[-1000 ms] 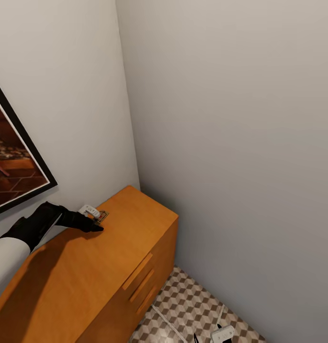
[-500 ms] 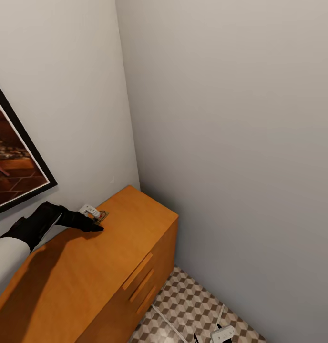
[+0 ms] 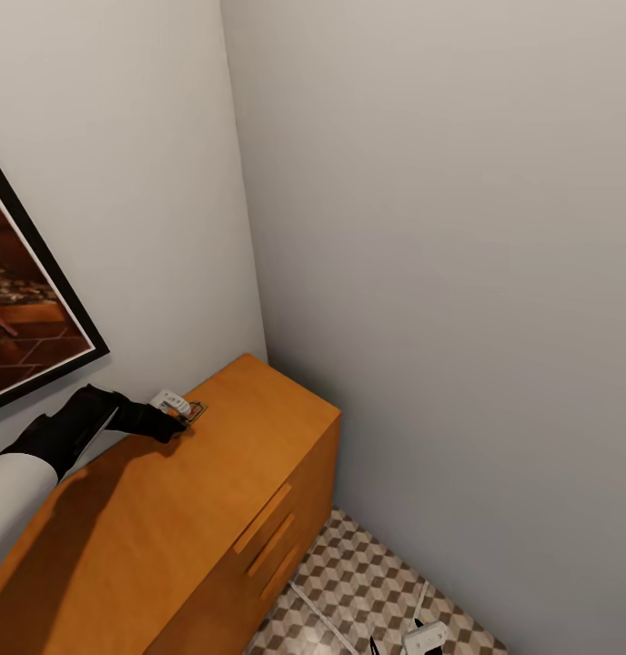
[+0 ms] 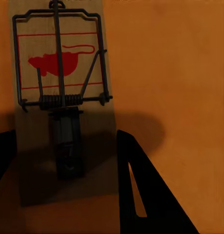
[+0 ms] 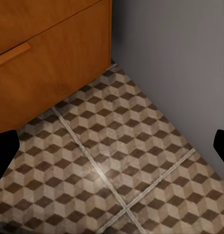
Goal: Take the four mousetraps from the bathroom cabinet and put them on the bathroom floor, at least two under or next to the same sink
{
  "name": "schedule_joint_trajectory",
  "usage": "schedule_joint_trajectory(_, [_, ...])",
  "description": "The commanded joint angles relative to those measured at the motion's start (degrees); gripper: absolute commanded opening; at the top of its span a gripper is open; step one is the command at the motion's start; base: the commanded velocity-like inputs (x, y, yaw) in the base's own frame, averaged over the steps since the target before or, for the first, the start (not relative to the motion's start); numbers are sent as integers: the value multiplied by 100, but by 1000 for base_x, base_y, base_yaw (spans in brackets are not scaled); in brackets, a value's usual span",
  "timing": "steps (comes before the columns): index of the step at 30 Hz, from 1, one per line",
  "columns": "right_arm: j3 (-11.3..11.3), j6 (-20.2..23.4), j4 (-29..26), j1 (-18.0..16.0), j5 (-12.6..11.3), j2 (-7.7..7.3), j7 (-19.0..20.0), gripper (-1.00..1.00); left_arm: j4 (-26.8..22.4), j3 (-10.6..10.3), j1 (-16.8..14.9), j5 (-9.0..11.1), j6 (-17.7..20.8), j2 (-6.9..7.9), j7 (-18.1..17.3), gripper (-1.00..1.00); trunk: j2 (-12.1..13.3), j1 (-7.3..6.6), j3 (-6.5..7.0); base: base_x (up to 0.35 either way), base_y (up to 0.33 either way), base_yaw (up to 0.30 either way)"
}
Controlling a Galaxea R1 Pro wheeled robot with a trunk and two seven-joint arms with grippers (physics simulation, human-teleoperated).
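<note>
1. A mousetrap (image 4: 60, 97) lies flat on the top of the cabinet (image 3: 195, 509), a tan board with a red mouse print, a dark wire frame and a coil spring across its middle.
2. In the left wrist view the near end of the board lies between the two dark fingers of the left pincer (image 4: 68, 195), one finger at each long edge; the rest of the board reaches out ahead of the tips.
3. The left pincer's fingers stand about as far apart as the board is wide; whether either finger touches the board's edge cannot be told.
4. In the head view the left pincer (image 3: 172, 426) reaches to the back of the cabinet top, close to the wall, with the mousetrap (image 3: 191, 412) just ahead of its tips.
5. A small white object (image 3: 169, 401) sits just beside the trap on the wall side; it is part of the left pincer.
6. The cabinet's front, below and to the pincer's right, carries slim bar handles (image 3: 263, 518).
7. A dark-framed picture (image 3: 26, 309) hangs on the wall behind the left arm.
8. The right pincer (image 5: 112, 151) hangs spread and empty, above the bathroom floor (image 5: 116, 170), its dark fingertips at the two sides of the right wrist view.
9. Ahead of the right pincer the cabinet's lower corner meets the grey wall (image 5: 180, 63) at the tiles.
</note>
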Motion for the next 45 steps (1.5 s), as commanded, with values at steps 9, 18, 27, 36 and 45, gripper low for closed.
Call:
schedule_joint_trajectory(9, [11, -9, 7, -5, 54, 1, -50, 100, 6, -20, 7, -45, 23, 1, -29, -100, -5, 4, -11, 0, 0, 0])
schedule_joint_trajectory(18, [11, -9, 7, -5, 54, 1, -50, 100, -248, 0, 7, -45, 37, 1, -32, -100, -5, 4, -11, 0, 0, 0])
schedule_joint_trajectory(27, [11, -7, 7, -5, 54, 1, -50, 100, -1033, 6, 7, -45, 157, 18, -46, -100, -5, 4, -11, 0, 0, 0])
schedule_joint_trajectory(36, [11, -7, 7, -5, 54, 1, -50, 100, -1177, -7, 7, -45, 266, 19, -47, -100, -5, 4, -11, -77, 0, 0])
schedule_joint_trajectory(45, [11, -7, 7, -5, 54, 1, -50, 100, -1148, -11, 7, -43, 265, 26, -47, -100, -5, 4, -11, -309, 0, 0])
